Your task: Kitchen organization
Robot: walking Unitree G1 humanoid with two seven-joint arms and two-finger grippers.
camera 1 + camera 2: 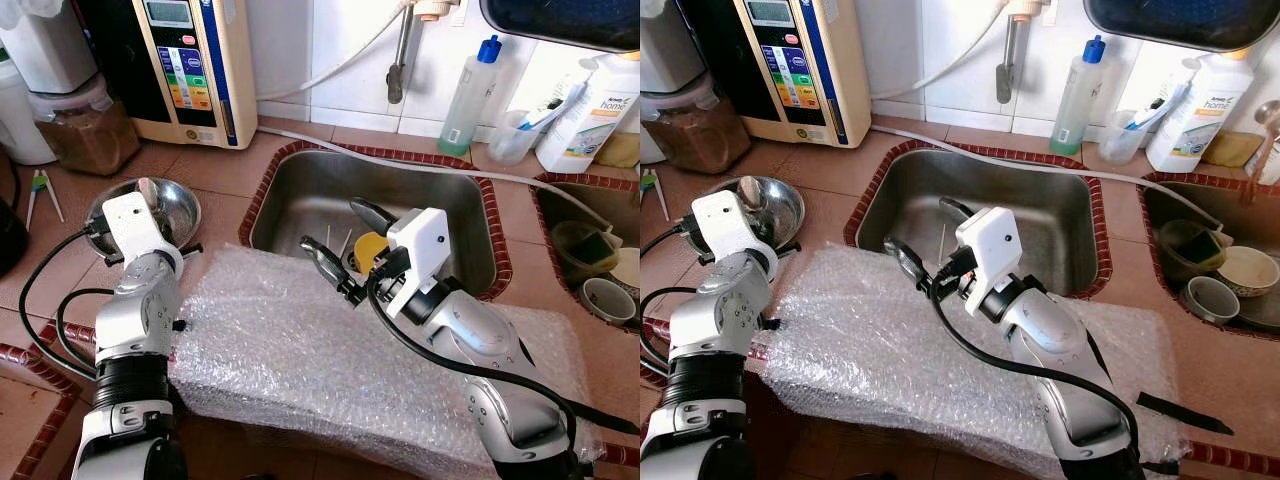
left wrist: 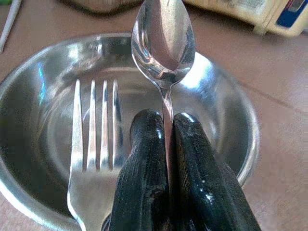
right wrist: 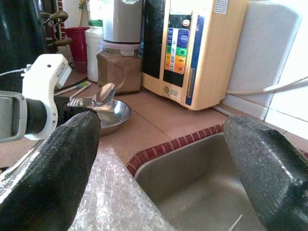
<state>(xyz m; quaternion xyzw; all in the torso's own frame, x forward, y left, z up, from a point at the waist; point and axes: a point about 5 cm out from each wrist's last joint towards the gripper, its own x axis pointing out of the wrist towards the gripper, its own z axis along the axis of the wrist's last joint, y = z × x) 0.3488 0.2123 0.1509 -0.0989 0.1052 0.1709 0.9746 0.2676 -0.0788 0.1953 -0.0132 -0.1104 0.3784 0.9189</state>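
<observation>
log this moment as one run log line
left claw: shut on spoon, over steel bowl | fork: in bowl | right claw: open, holding nothing, over sink edge

I see a terracotta-tiled counter with a dark red brick-pattern border around a sunken steel sink. White wall tiles rise behind it, brightly lit, with a faucet mounted on them.

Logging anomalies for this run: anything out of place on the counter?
A sheet of bubble wrap is draped over the counter's front edge beside the sink, odd for a kitchen worktop. Otherwise nothing stands out.
</observation>
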